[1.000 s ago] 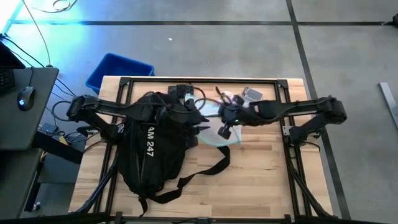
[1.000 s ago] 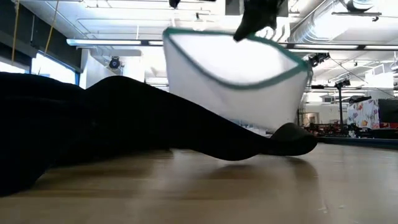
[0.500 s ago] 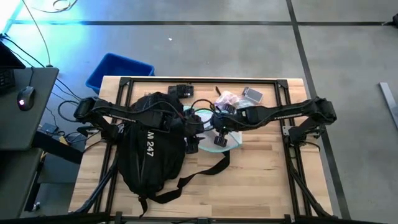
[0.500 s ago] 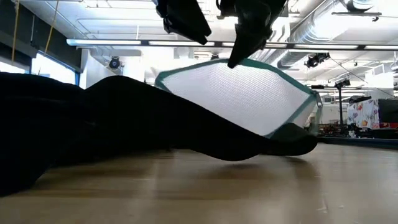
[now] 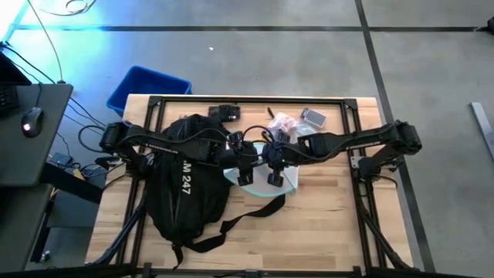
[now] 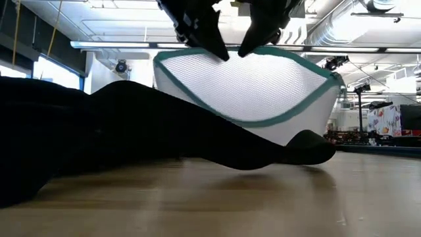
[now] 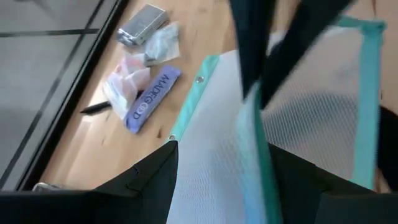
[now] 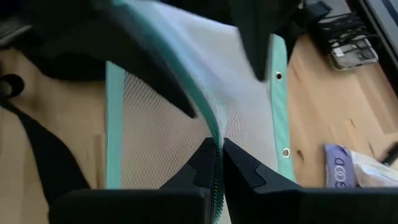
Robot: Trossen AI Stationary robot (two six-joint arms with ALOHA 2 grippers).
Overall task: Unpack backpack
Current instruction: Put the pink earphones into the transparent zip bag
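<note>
Both end effectors meet over the worktop (image 5: 324,224) middle, each at the top teal edge of a white mesh pouch (image 6: 256,89). Right end effector (image 8: 219,163) is closed on the pouch's teal trim; the fingers clamp the edge, clear in the right wrist view. Left end effector (image 5: 245,166) sits just beside the right one (image 5: 273,168), part open at the pouch edge. The pouch hangs lifted off the worktop, sagging between them. The backpack (image 5: 189,181) lies flat beside the left end effector, white "247" lettering up, straps trailing under the pouch. Beyond the right end effector lie a purple packet (image 7: 152,93), a clear wrapper (image 7: 124,84) and a small grey case (image 7: 142,25).
</note>
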